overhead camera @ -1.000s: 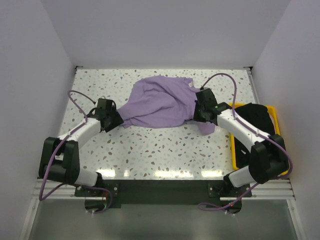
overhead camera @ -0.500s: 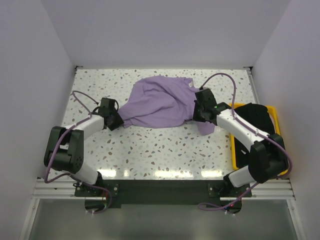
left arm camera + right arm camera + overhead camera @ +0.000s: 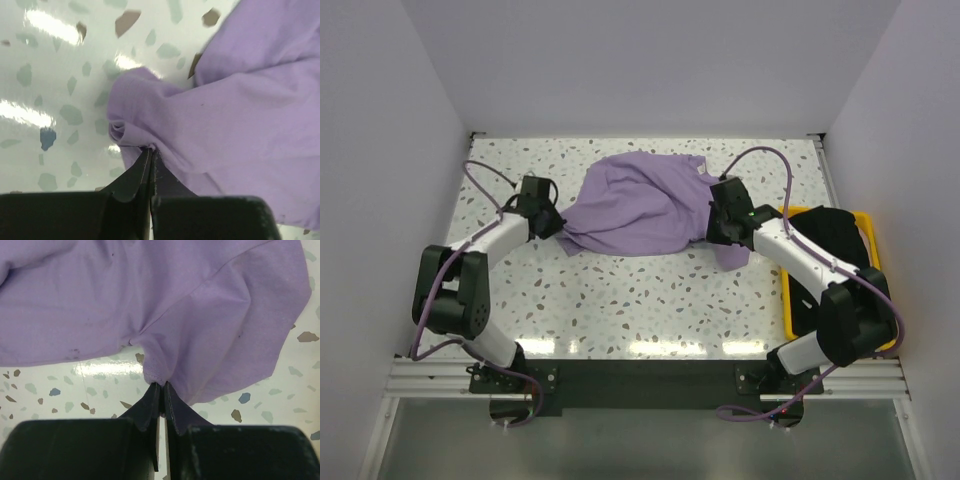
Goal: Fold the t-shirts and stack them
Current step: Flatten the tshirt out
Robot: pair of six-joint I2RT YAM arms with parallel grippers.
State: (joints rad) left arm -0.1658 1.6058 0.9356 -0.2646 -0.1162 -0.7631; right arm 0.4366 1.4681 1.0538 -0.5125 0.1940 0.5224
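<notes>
From the top cam, the lavender t-shirt (image 3: 640, 205) lay crumpled across the far middle of the tabletop (image 3: 620, 300). My left hand (image 3: 552, 225) was at its left edge and my right hand (image 3: 722, 228) at its right edge. The black t-shirt (image 3: 835, 235) sat in the yellow bin (image 3: 787, 300) off to the right. Left wrist cam: fingers clenched on a bunched fold of lavender cloth. Right wrist cam: same deal, pinched tight on the shirt's hem.

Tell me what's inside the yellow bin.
A black t-shirt lies bunched in the yellow bin. The right arm crosses over it, hiding part of the inside.
</notes>
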